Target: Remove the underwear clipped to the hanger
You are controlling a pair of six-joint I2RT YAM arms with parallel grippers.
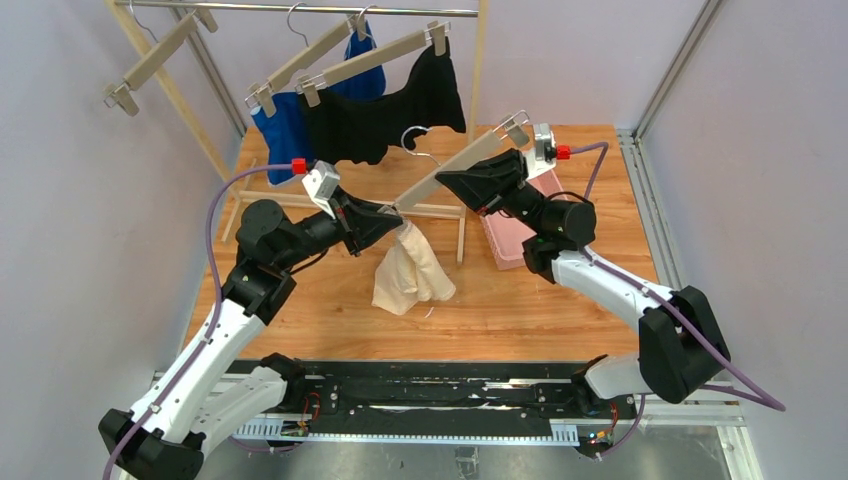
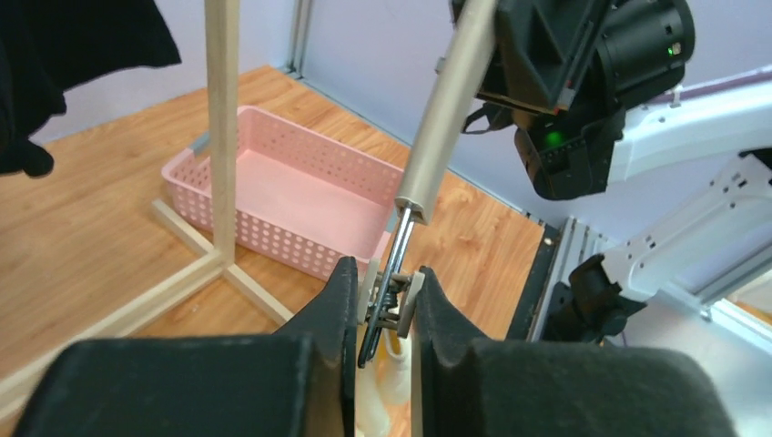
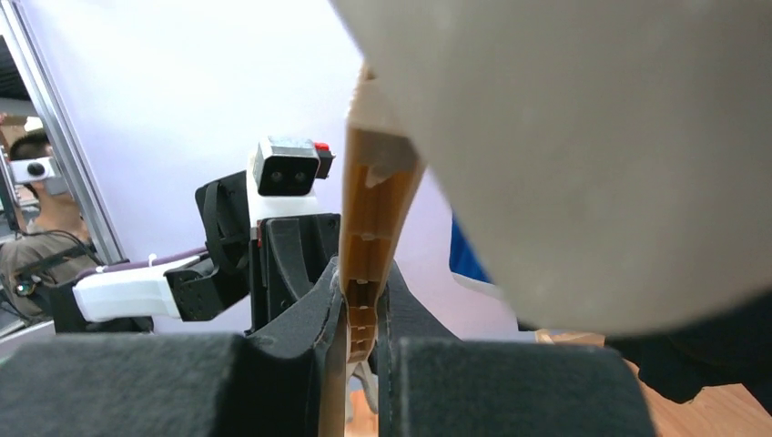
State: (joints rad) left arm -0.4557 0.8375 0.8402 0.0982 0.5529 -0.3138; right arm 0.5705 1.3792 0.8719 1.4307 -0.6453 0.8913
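A beige hanger point(image 1: 452, 170) is held tilted over the table by both arms. My right gripper point(image 1: 452, 183) is shut on its bar; the bar point(image 3: 369, 264) runs between the fingers in the right wrist view. My left gripper point(image 1: 392, 217) is shut on the hanger's lower clip point(image 2: 393, 300), squeezing its tabs. The cream-beige underwear point(image 1: 410, 270) hangs from that clip and droops onto the table; it shows below the clip in the left wrist view point(image 2: 380, 387). The blue underwear point(image 1: 285, 125) and black underwear point(image 1: 385, 115) hang clipped on hangers on the rack rail.
A wooden rack point(image 1: 455, 210) stands at the back; its post point(image 2: 221, 127) is behind and to the right of my left gripper. A pink basket point(image 1: 510, 235) sits on the table beneath my right arm, also in the left wrist view point(image 2: 291, 196). An empty hanger point(image 1: 155, 55) hangs far left.
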